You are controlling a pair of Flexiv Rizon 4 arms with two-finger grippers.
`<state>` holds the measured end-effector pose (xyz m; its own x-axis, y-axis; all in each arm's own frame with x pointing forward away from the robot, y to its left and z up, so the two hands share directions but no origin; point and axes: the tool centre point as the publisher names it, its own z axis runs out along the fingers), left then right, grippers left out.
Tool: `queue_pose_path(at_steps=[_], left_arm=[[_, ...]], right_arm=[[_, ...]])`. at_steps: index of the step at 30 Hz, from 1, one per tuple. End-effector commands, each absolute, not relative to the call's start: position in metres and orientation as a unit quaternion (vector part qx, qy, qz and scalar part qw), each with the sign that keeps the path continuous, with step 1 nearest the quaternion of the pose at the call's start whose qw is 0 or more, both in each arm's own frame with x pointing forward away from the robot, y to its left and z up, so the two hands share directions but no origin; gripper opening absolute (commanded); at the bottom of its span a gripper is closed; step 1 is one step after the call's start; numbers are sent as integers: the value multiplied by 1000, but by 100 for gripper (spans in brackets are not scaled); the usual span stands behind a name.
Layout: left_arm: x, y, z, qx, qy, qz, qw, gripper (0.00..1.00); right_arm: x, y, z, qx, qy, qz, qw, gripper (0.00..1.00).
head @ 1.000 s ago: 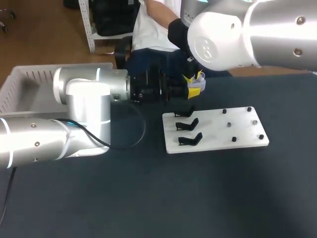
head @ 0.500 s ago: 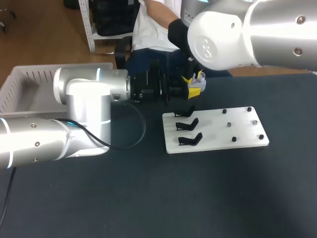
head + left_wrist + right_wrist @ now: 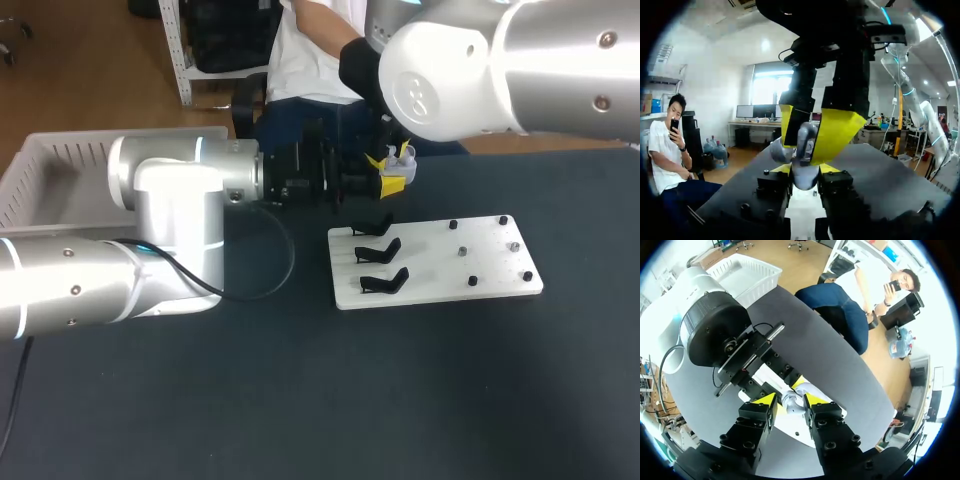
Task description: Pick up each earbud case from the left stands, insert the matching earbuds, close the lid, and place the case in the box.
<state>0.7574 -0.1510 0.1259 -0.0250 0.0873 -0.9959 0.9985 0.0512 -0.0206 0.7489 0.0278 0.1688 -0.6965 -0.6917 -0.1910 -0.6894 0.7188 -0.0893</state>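
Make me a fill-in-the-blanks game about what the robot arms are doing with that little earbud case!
1. The white board carries ___ black stands.
2. Every one of those stands is ___.
3. The left gripper pinches the earbud case between fingers with ___ tips.
4. The white box sits on the robot's ___ side.

Missing words: three; empty; yellow; left.

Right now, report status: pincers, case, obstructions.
Left pincer shut on earbud case. Right pincer part open at it. Stands all bare. No obstruction seen.
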Motion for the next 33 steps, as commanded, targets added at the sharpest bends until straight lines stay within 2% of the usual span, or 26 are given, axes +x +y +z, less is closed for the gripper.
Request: queue_pose_path(at_steps=[1,9,20,33], left_arm=[[756,-150,127,501,539,-469,488,0],[756,-150,127,501,539,-469,488,0],[756,-150,127,501,539,-469,488,0],[756,-150,127,501,539,-469,488,0]], right_arm=[[749,25,167,-374,921,-5,107,34],[751,25,168,-374,921,-4,107,34],[752,25,169,-371,923,21,99,41],[753,26,174,-367,924,31,102,42]])
